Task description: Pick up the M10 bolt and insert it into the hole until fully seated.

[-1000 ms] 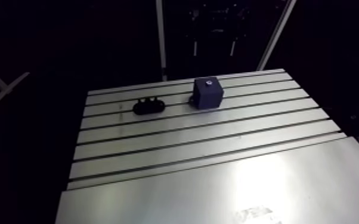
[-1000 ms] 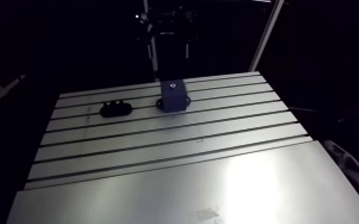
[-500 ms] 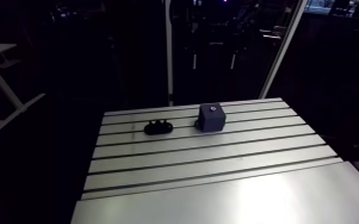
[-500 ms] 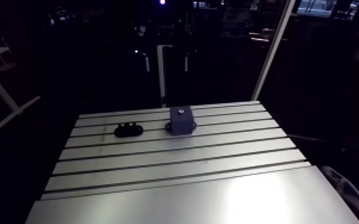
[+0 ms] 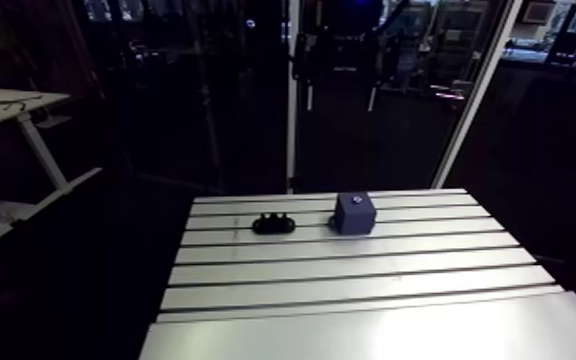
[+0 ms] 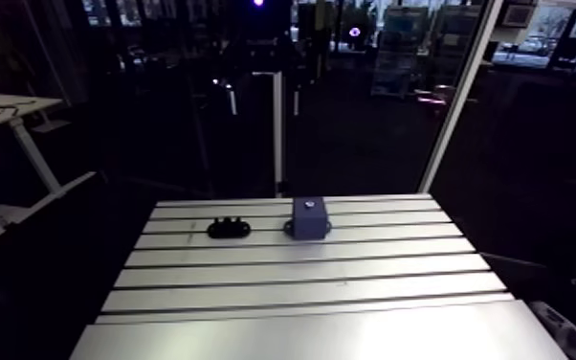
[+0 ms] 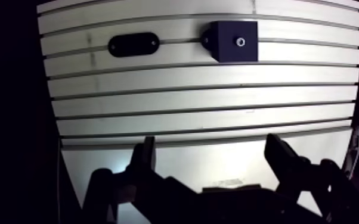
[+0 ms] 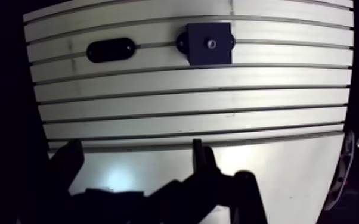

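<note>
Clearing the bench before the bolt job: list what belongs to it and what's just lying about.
Job: dark block with the silver bolt on top; black oval holder, probably for the bolt; open claw.
Other: just the slotted table beneath them.

- In the arm view we look from high above the table's (image 5: 349, 287) near edge, down and across towards its far edge.
- In the wrist view we look down past the gripper (image 7: 210, 143), nearer the slots.
- Both views share the dark block (image 5: 354, 213) and the black piece (image 5: 274, 224), which lie near the far edge.
</note>
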Robot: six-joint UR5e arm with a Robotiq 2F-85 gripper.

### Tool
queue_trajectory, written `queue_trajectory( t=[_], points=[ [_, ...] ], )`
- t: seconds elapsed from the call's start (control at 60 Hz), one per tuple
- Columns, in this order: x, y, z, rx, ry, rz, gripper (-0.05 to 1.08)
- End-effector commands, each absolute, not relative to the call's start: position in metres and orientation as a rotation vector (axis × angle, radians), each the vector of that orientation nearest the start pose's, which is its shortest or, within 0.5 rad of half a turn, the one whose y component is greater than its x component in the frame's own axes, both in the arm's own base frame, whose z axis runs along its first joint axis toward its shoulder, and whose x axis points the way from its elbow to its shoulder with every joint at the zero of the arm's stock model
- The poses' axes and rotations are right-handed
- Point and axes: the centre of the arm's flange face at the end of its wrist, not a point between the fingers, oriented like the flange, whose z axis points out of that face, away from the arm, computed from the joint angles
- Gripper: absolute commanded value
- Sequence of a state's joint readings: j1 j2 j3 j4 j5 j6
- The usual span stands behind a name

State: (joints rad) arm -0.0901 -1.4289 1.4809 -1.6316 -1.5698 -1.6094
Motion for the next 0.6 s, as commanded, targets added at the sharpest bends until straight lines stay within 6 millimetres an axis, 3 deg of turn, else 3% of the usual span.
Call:
queue_trajectory(
  t=[0.017, 0.333, 0.6],
  points=[
    [-0.559, -0.086, 0.473, 0.074, 3.177, -0.007, 0.01],
    [-0.535, -0.088, 0.489, 0.058, 3.204, 0.0, 0.01],
    [-0.528, -0.089, 0.484, 0.053, 3.196, 0.002, 0.01]
  ],
)
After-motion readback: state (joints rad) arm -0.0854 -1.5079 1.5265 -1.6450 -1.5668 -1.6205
